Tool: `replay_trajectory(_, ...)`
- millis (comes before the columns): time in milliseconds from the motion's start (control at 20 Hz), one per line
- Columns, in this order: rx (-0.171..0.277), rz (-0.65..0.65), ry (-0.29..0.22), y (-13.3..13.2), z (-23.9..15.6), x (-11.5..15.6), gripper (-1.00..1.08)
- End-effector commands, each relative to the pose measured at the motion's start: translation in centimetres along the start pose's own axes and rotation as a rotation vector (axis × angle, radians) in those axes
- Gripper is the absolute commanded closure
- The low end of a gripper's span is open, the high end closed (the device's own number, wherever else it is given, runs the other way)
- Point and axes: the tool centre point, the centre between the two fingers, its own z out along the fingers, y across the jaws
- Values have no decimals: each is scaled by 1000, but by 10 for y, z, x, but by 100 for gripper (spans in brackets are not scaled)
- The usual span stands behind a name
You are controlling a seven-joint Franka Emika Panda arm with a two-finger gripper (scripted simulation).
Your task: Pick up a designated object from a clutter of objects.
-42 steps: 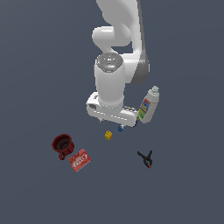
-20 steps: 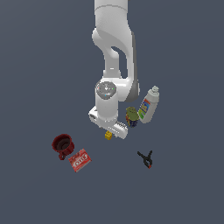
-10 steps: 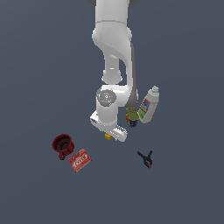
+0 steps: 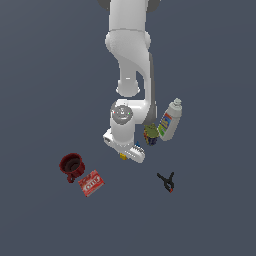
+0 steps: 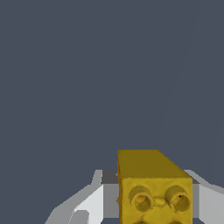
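Note:
The designated object, a small yellow studded brick (image 5: 154,189), fills the lower part of the wrist view and lies between my gripper's (image 5: 151,205) white fingers (image 5: 89,202). The grey finger pads reach the brick on both sides, so the gripper is closed on it. In the exterior view only a yellow sliver of the brick (image 4: 122,156) shows beneath the lowered hand, where the gripper (image 4: 125,155) sits close to the floor. The clutter of objects lies spread around it.
A dark red mug (image 4: 71,165) and a red flat packet (image 4: 90,183) lie toward the exterior view's left. A black clamp (image 4: 166,181) is at the lower right. A green-topped can (image 4: 151,134) and a white bottle (image 4: 170,120) stand just right of the hand.
The arm has come down over the yellow brick, and the hand now covers most of it. The other objects have not moved.

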Motion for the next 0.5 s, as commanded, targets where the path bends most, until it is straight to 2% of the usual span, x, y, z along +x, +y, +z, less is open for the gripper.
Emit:
replay_trajectory(0,0,0,0,0,0,0,108)
replay_trajectory(450,0,0,0,-2,-4,-1,108)
